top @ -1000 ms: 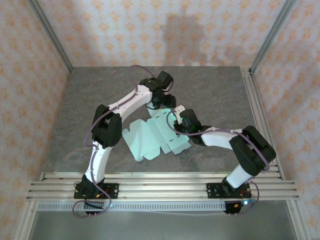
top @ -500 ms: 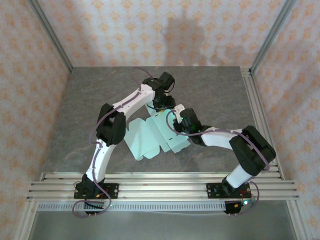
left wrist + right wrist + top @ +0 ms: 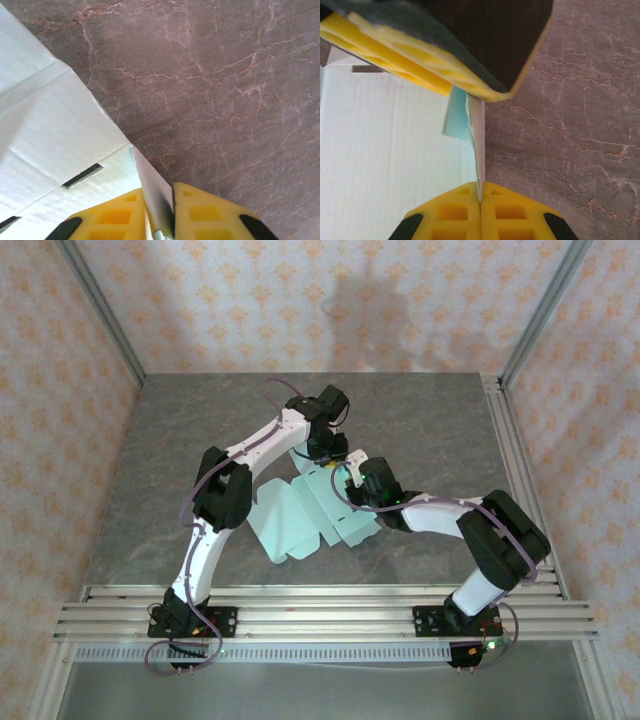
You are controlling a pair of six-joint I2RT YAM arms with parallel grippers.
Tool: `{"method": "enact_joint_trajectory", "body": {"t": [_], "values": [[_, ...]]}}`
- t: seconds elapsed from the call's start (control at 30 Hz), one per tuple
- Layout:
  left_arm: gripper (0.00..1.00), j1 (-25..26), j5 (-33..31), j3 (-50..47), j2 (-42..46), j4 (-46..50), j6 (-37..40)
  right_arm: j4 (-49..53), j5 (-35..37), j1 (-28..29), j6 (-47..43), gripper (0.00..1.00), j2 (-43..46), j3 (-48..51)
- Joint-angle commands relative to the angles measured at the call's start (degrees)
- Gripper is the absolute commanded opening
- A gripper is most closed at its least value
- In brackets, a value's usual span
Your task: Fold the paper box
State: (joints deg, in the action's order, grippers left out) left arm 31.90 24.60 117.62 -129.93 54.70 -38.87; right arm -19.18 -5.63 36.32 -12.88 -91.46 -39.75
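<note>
paper box (image 3: pixel 290 515) | flat sheet | left jaws closing on flap, right jaws pinch flap

Peach patterned walls (image 3: pixel 300 300) — grey marbled table (image 3: pixel 430 415).

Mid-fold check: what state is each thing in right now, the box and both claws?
paper box: unfolded sheet, mostly flat on the table, with a flap at its far edge standing upright.
left claw: closing on the upright flap of the paper box.
right claw: shut on a thin upright edge of the paper box, close to the left claw.
</note>
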Motion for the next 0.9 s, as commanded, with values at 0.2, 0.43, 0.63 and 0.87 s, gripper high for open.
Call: {"method": "enact_joint_trajectory", "body": {"t": [0.2, 0.43, 0.63, 0.87], "values": [[0.38, 0.39, 1.48, 0.51, -0.59, 0.28, 0.03, 0.06, -0.11, -0.02, -0.47, 0.0, -0.16, -1.55], [0.14, 0.42, 1.94, 1.04, -0.56, 0.25, 0.24, 0.45, -0.08, -0.02, -0.31, 0.0, -0.39, -1.75], [0.39, 0.38, 1.46, 1.04, -0.17, 0.39, 0.29, 0.63, 0.02, -0.02, -0.31, 0.0, -0.38, -1.83], [0.16, 0.36, 1.59, 1.06, 0.11, 0.26, 0.29, 0.79, 0.21, -0.01, -0.21, 0.0, -0.3, -1.74]]}}
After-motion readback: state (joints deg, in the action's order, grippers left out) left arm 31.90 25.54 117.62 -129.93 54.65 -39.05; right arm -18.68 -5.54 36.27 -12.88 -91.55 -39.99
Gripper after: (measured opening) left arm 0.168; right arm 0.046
